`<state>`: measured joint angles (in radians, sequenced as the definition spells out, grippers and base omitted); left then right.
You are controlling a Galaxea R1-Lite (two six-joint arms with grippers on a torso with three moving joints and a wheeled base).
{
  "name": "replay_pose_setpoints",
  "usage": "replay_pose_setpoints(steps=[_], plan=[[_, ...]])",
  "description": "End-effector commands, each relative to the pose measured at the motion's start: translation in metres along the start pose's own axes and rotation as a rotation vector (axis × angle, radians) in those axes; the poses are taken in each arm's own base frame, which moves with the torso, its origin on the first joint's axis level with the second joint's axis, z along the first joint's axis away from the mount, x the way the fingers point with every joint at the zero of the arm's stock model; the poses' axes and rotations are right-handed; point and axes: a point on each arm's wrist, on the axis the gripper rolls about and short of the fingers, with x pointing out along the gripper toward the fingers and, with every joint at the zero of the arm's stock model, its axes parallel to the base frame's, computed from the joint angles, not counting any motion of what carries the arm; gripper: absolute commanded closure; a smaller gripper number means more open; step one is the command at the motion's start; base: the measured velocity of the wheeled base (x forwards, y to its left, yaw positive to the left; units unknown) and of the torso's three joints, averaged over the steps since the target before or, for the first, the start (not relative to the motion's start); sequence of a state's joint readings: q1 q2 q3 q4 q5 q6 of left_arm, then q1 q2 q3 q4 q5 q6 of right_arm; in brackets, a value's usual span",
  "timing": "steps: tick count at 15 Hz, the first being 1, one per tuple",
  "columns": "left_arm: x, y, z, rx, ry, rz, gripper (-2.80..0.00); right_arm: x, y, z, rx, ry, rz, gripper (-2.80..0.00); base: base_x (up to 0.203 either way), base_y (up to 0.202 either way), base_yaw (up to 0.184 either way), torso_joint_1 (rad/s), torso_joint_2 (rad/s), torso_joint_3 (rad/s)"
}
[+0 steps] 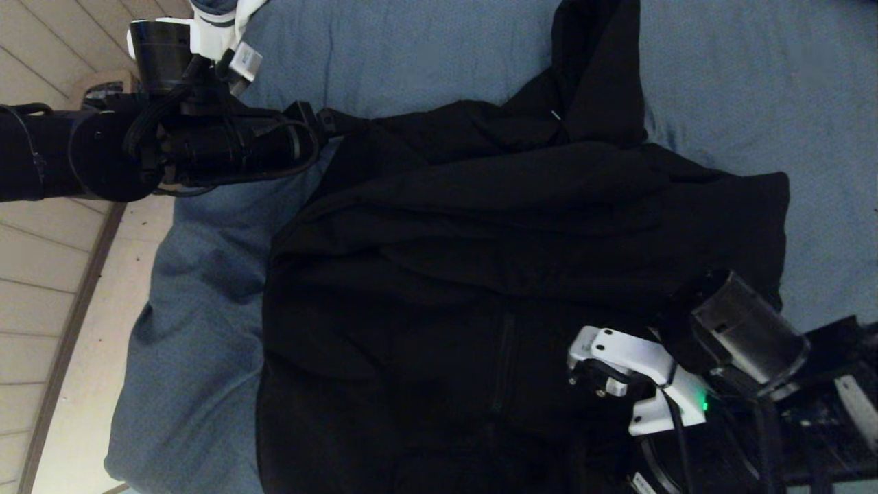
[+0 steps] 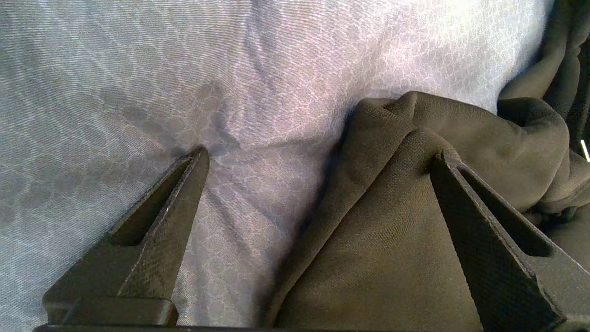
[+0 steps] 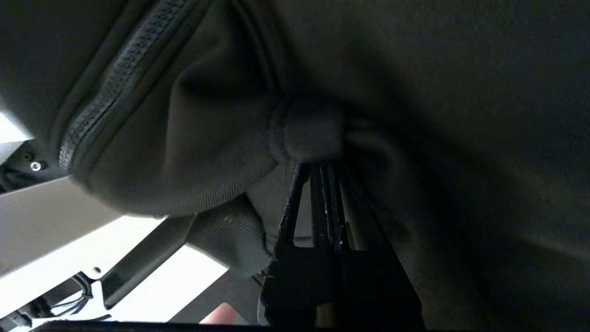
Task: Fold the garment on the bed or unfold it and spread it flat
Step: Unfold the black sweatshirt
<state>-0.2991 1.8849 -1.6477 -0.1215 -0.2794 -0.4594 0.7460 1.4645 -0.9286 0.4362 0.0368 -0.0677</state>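
Observation:
The garment (image 1: 521, 274), a black zip hoodie, lies rumpled across the middle of the blue-grey bed (image 1: 206, 329), with one part trailing toward the far side. My left gripper (image 2: 321, 159) is open at the garment's far left edge. One of its fingertips (image 2: 200, 157) rests on the sheet and the other (image 2: 442, 161) on black cloth (image 2: 392, 240). My right gripper (image 3: 318, 161) is shut on a bunched fold of the garment beside its zipper (image 3: 115, 87). In the head view, the right wrist (image 1: 631, 384) is uncovered above the cloth at the near right.
The bed's left edge drops to a pale wooden floor (image 1: 41, 288). Parts of my right arm (image 1: 830, 405) show at the near right. Bare sheet (image 1: 754, 82) lies beyond and to the right of the garment.

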Motion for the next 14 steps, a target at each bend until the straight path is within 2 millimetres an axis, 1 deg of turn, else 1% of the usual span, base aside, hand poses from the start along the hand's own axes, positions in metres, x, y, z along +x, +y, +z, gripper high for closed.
replay_pose_setpoints(steps=[1,2,5,8,9,10,12,14], plan=[[0.002,0.001,-0.001,-0.003,0.003,0.0,-2.8,0.001,-0.002,0.009,-0.002,-0.01,-0.005,0.0,0.0,0.0,0.0,0.0,0.0,0.0],[0.001,0.0,0.0,-0.002,0.001,-0.001,-2.8,-0.005,-0.002,0.011,-0.006,-0.033,-0.007,0.0,0.0,0.0,0.0,0.0,0.0,0.0],[0.001,0.001,-0.001,-0.004,0.004,0.0,-2.8,-0.042,0.0,0.004,-0.046,-0.111,-0.014,0.0,0.0,0.0,0.0,0.0,0.0,0.0],[0.001,0.001,-0.001,-0.004,0.005,-0.001,-2.8,-0.09,0.005,-0.013,-0.083,-0.206,0.002,0.0,0.0,0.0,0.0,0.0,0.0,0.0],[0.0,0.0,-0.001,-0.005,0.004,-0.001,-2.8,-0.1,0.007,-0.023,-0.093,-0.174,0.013,0.0,0.0,0.0,0.0,0.0,0.0,0.0],[0.0,0.001,-0.001,-0.005,0.005,-0.001,-2.8,-0.104,0.008,-0.027,-0.096,-0.167,0.021,0.0,0.0,0.0,0.0,0.0,0.0,0.0],[0.0,0.001,-0.002,-0.006,0.007,0.0,-2.8,-0.101,0.007,-0.022,-0.086,-0.164,0.017,0.0,0.0,0.0,0.0,0.0,0.0,0.0],[0.001,0.001,-0.002,-0.006,0.009,0.001,-2.8,-0.08,0.004,-0.009,-0.082,-0.127,0.017,0.0,0.0,0.0,0.0,0.0,0.0,0.0]])
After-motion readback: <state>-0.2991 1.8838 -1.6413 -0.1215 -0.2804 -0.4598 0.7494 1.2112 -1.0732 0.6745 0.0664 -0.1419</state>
